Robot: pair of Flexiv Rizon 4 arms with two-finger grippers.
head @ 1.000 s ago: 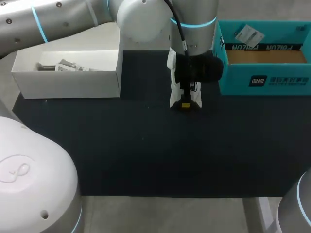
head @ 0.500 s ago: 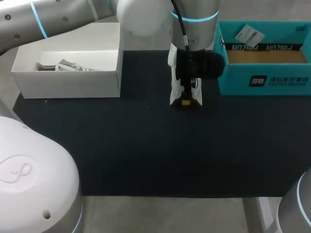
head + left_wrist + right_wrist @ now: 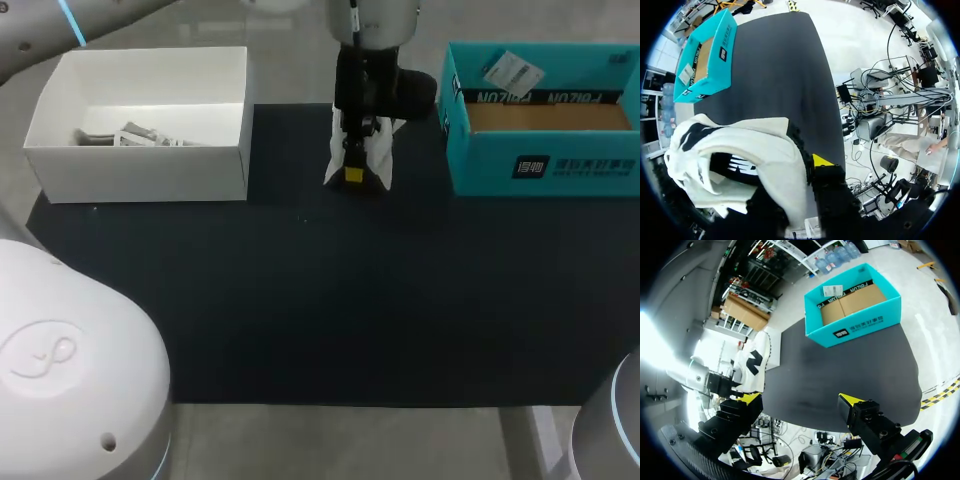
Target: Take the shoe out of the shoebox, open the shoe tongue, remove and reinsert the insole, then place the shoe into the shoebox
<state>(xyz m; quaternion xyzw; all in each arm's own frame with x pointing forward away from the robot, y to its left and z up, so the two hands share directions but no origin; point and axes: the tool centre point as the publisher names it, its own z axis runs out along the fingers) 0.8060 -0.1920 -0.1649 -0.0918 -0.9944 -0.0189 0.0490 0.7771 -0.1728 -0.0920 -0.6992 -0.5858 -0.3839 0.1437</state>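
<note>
Left fingers (image 3: 353,175) are clamping the white shoe (image 3: 382,165) at its collar, hanging it over the tabletop (image 3: 300,300) between white box (image 3: 140,165) and teal box (image 3: 540,165). Right fingers (image 3: 849,401) are gaping wide, empty. We are judging the shoe light, its upper floppy; the heel counter is offering the stiffest hold

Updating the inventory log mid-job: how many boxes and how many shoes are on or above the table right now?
Boxes: 2 (open white cardboard box; teal cardboard shoebox)
Shoes: 1 (white-and-black shoe)
Total: 3
</note>
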